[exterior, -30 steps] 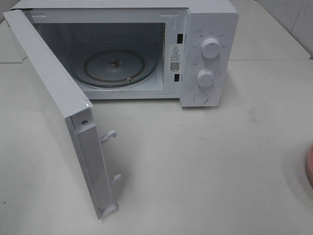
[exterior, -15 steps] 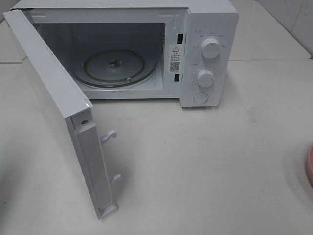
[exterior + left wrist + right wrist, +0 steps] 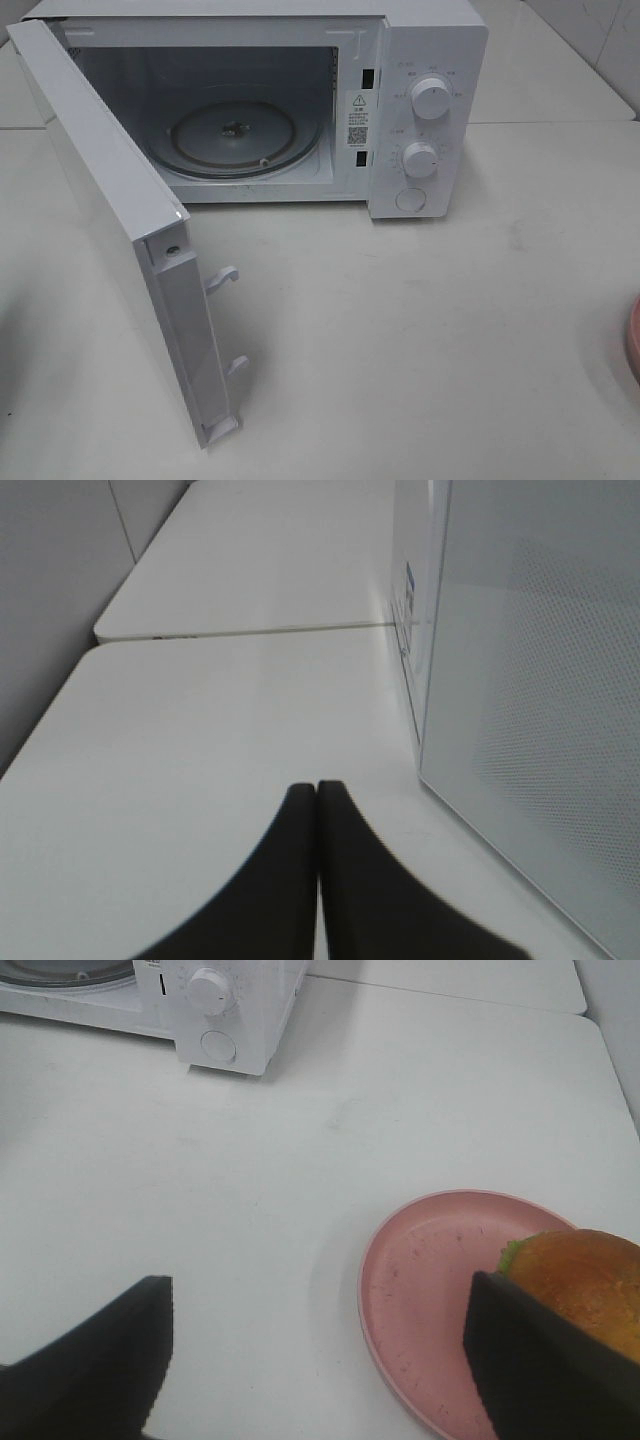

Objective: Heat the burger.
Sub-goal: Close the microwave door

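Observation:
The burger (image 3: 585,1278), with a golden-brown bun and a bit of green lettuce, sits on a round pink plate (image 3: 430,1290) on the white table; one dark finger partly covers it. My right gripper (image 3: 318,1345) hovers open above the plate's edge, the burger beside its one finger and not between the two. My left gripper (image 3: 317,792) is shut with nothing in it, low over the table beside the open microwave door (image 3: 540,680). In the exterior high view neither gripper shows, and only a pink sliver of the plate (image 3: 633,345) appears at the right edge.
The white microwave (image 3: 425,60) stands at the back with its door (image 3: 120,230) swung wide to the left, latch hooks pointing right. Its glass turntable (image 3: 232,135) is bare. Two knobs (image 3: 431,98) and a button are on its right panel.

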Available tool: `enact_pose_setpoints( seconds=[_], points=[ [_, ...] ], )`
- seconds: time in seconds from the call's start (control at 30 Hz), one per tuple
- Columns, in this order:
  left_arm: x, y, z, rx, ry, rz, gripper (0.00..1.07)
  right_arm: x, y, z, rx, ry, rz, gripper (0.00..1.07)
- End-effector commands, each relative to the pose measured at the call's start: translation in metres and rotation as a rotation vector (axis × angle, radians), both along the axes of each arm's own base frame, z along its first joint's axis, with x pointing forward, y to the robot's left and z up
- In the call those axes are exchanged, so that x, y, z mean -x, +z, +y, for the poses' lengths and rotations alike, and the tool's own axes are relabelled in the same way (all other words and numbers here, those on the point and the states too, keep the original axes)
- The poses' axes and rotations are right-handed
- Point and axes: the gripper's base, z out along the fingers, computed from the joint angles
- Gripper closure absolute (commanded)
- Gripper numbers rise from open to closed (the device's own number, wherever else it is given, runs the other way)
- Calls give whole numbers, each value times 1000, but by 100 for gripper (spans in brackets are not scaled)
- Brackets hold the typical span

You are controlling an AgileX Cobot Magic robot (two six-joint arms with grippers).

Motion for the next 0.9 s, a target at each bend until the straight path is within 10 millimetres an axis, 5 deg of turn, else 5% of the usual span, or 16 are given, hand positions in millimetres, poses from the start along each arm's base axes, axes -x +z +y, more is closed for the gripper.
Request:
enact_pose_setpoints(
  seconds=[0.03, 0.6, 0.9],
  points=[
    [-4, -4, -4, 26, -31, -24, 107, 4, -1, -1, -6, -7, -20, 31],
    [-39, -4, -47, 75, -435, -93, 107, 4, -1, -1, -6, -7, -20, 31],
    [-44, -10, -72, 93, -444, -89, 107, 4, -1, -1, -6, -7, -20, 31]
  ],
)
